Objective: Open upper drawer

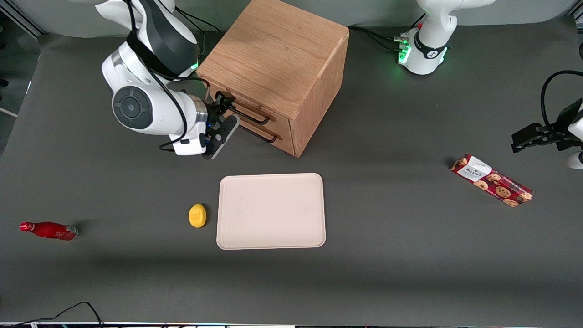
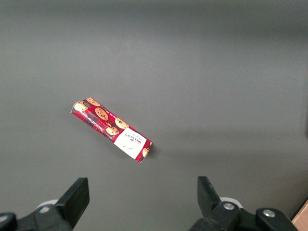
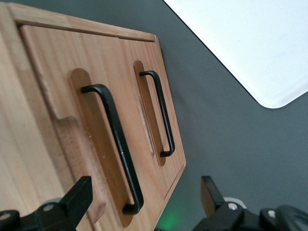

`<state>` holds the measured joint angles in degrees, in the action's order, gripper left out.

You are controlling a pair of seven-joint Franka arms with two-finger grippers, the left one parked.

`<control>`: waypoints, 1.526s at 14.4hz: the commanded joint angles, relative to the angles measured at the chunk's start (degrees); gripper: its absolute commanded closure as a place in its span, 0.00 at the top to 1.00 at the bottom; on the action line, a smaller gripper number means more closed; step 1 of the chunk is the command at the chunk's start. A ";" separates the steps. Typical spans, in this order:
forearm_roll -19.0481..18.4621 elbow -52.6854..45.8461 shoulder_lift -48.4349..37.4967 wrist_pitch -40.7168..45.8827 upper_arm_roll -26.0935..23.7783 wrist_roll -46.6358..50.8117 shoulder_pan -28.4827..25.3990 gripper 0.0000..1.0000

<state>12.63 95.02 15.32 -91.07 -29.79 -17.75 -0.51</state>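
Cream tray (image 1: 271, 211) nearest the desk's front edge; upper drawer (image 3: 72, 115) closed in cabinet (image 1: 278, 59) toward the rear edge; gripper (image 1: 226, 119) spread open, just before its handle (image 3: 115, 144); pull remaining.

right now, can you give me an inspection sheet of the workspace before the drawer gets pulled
surface: dark grey table, flat, no spills seen
job's things: upper drawer of the wooden cabinet looks shut, flush with the lower drawer; its black bar handle is free
clutter: cream tray in front of the cabinet, yellow lemon beside it, red bottle lying toward the working arm's end, cookie pack toward the parked arm's end
grippers: tool open, in front of the drawers, fingers apart near the upper handle, not touching it
cables: black cable at the table edge nearest the camera; more by the arm bases
surroundings: grey wall behind, floor visible past the table's left end
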 commanded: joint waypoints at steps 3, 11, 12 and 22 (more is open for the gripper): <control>0.90 5.61 -2.14 -5.77 -0.09 -1.23 0.34 1.00; 1.95 8.87 -1.61 -8.59 -0.18 -1.06 0.42 1.00; 2.65 8.95 -1.61 -8.51 -0.18 -1.05 0.42 1.00; 6.44 12.29 -1.87 -11.67 -0.27 -0.97 0.16 1.00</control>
<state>17.16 104.86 15.10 -100.83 -29.96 -17.76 -0.53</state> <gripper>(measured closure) 0.000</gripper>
